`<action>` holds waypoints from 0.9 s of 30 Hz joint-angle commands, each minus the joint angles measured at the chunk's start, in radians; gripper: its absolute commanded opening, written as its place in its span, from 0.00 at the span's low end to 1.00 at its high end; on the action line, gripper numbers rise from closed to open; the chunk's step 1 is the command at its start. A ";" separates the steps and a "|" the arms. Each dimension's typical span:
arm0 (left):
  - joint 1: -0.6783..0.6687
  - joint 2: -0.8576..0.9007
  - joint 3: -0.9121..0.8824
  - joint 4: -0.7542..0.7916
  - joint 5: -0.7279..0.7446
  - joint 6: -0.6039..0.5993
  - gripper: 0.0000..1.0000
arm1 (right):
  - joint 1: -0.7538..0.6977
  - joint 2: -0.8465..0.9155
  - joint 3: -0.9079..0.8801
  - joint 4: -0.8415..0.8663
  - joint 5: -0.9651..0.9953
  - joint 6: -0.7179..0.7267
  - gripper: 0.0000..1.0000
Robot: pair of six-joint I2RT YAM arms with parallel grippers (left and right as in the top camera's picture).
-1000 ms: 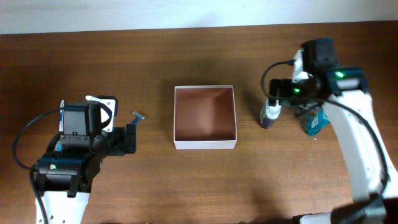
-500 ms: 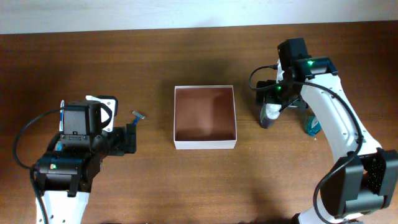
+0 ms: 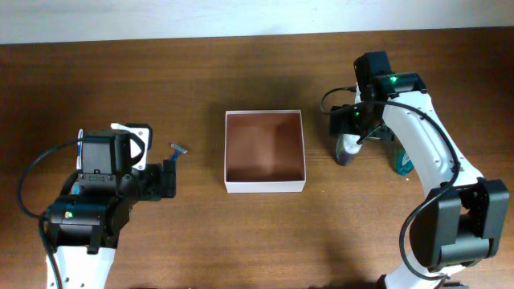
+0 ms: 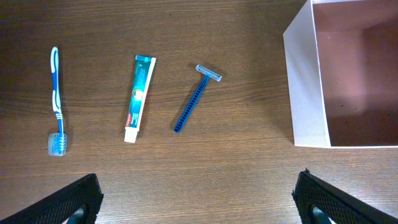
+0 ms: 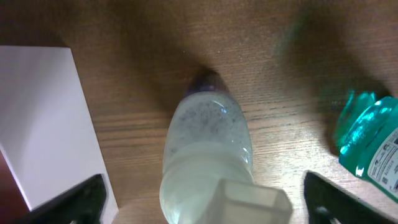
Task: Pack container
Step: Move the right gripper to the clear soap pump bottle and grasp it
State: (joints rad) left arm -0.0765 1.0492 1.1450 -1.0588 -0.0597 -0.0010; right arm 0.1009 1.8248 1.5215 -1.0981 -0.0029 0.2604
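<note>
Right arm (image 3: 422, 144) bent over the bottle (image 5: 208, 137) at 3 o'clock of the container (image 3: 265, 186) — jaws spread either side, clear of it. Left arm (image 3: 88, 217) at 9 o'clock — jaws spread. Container sits mid-worktop (image 3: 241, 241).

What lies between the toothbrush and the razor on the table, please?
A toothpaste tube lies between the toothbrush and the razor, seen in the left wrist view.

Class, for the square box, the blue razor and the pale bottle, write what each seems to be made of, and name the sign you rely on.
Container: likely thin card, matte; flat white walls with sharp edges, dull reddish-brown inside.
Razor: probably plastic; evenly blue ribbed handle, pale head.
Pale bottle: translucent plastic, slightly glossy; speckled contents show through the wall.
</note>
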 commanded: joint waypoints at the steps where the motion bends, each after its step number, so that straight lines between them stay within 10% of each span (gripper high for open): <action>1: 0.002 0.003 0.021 -0.001 0.011 -0.007 1.00 | 0.003 0.009 0.004 0.002 0.014 0.011 0.81; 27: 0.002 0.003 0.021 -0.001 0.011 -0.007 1.00 | 0.003 0.009 0.004 0.003 0.014 0.011 0.40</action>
State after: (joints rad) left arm -0.0765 1.0492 1.1446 -1.0592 -0.0593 -0.0013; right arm 0.1009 1.8248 1.5215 -1.0977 0.0002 0.2653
